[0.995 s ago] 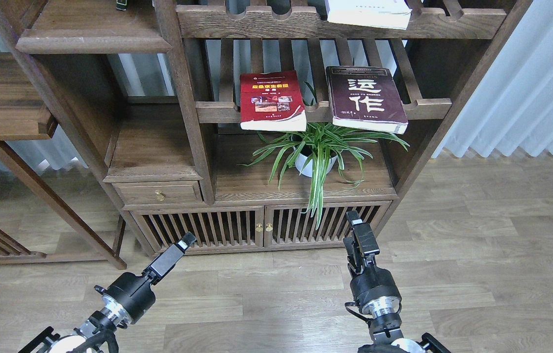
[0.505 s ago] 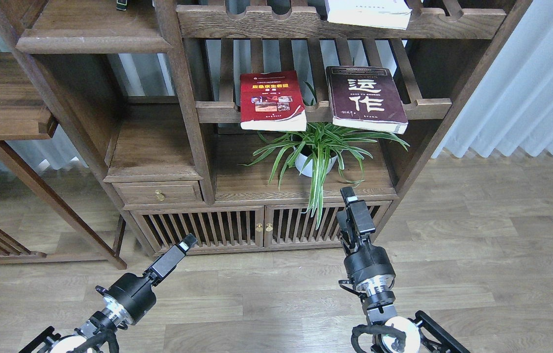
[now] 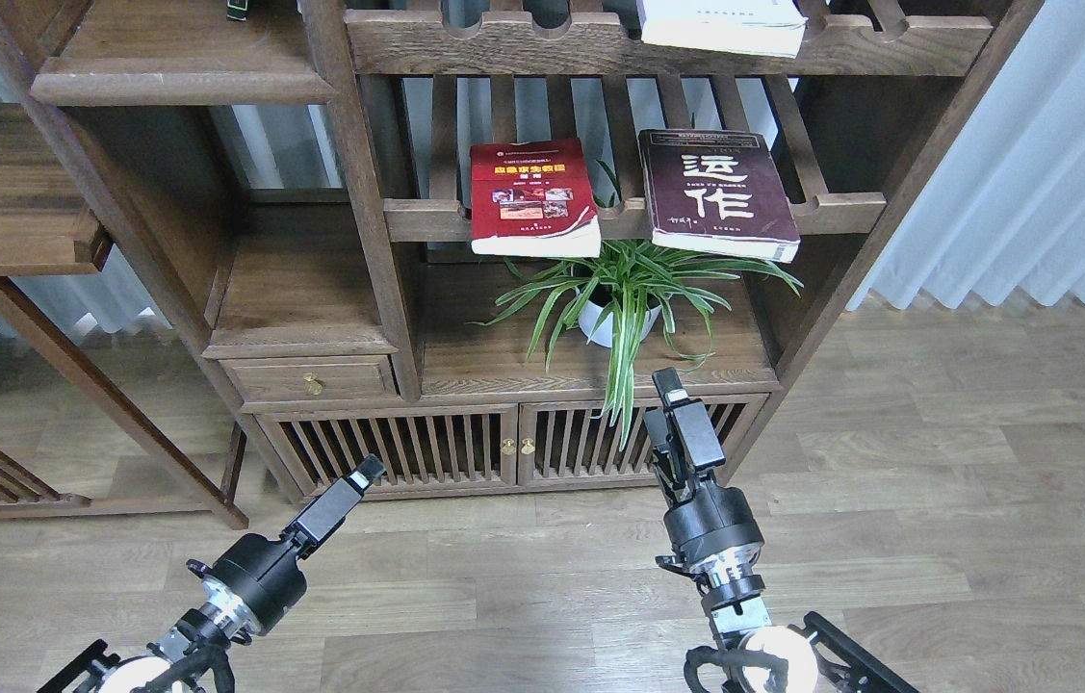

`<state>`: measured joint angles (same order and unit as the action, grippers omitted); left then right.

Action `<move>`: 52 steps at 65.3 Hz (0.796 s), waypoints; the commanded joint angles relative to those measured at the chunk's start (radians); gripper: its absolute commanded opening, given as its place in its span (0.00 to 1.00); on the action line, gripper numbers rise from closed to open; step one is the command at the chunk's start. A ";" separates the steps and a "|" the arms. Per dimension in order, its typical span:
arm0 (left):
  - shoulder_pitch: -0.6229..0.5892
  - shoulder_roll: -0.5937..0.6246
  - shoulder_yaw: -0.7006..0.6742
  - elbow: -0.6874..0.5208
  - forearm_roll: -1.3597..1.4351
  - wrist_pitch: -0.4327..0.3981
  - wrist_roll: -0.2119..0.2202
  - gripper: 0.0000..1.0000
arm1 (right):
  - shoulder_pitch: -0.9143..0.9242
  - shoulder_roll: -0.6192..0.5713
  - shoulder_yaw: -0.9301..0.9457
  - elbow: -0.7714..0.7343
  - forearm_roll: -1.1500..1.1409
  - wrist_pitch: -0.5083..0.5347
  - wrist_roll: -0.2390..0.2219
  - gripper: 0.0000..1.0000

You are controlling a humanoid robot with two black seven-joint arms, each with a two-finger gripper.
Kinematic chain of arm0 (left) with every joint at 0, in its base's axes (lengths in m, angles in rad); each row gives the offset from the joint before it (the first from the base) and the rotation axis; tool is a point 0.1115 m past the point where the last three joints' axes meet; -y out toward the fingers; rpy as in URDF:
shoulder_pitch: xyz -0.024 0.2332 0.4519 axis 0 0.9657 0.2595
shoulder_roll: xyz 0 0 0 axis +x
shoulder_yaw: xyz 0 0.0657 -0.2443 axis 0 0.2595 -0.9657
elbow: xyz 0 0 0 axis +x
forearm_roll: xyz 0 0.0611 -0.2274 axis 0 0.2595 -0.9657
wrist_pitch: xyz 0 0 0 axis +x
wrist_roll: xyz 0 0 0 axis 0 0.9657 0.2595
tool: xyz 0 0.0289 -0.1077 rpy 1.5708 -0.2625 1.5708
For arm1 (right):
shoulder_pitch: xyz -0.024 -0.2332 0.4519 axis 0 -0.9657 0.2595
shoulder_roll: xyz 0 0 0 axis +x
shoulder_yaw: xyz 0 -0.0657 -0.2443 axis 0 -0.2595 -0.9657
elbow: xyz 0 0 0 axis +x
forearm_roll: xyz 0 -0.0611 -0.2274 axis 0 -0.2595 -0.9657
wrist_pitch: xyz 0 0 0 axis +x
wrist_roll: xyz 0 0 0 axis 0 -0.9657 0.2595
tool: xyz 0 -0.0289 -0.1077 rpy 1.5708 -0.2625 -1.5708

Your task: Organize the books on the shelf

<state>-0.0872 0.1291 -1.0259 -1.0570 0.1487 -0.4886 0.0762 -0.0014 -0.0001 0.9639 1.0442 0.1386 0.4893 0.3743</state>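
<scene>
The red book (image 3: 532,197) is a thick paperback with a glossy cover, yellow title and small photos; its cream page block faces out. It lies flat on a slatted rack (image 3: 840,214) whose front rail is cut in scalloped notches, and its near edge overhangs that rail. At 3 o'clock from it, apart by a gap where leaves show, lies the maroon book (image 3: 717,194), large white characters on a dark cover, also overhanging the rail, slightly turned. At 12 o'clock from that, on the rack above, the white book (image 3: 723,23) sits cut off by the top edge.

The shelf (image 3: 178,60), a smooth dark-brown plank with a rounded moulded front, is at 10 o'clock from the red book, with a small dark object (image 3: 237,10) at its back edge.

A spider plant (image 3: 621,294) in a white pot fills the space under the books, leaves drooping past the cabinet top.

The left gripper (image 3: 367,472) is low at 7 o'clock, seen side-on; I cannot tell its spread. The right gripper (image 3: 665,381) points up just before the plant's hanging leaves; its opening cannot be told either. Bare plank floor (image 3: 937,500) lies open to the right.
</scene>
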 commanded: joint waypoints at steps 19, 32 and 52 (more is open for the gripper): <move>0.010 -0.003 -0.002 -0.001 0.000 0.000 -0.003 1.00 | -0.009 0.000 -0.004 -0.032 -0.001 -0.001 -0.002 0.99; 0.015 -0.009 -0.032 -0.001 0.000 0.000 -0.004 1.00 | 0.001 0.000 -0.014 -0.050 -0.001 -0.001 -0.005 0.99; 0.010 -0.017 -0.122 0.003 -0.011 0.000 -0.004 1.00 | 0.141 0.000 -0.010 -0.245 0.024 -0.001 0.003 0.99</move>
<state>-0.0722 0.1140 -1.1375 -1.0541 0.1414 -0.4889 0.0705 0.0761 0.0000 0.9494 0.8640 0.1493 0.4886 0.3750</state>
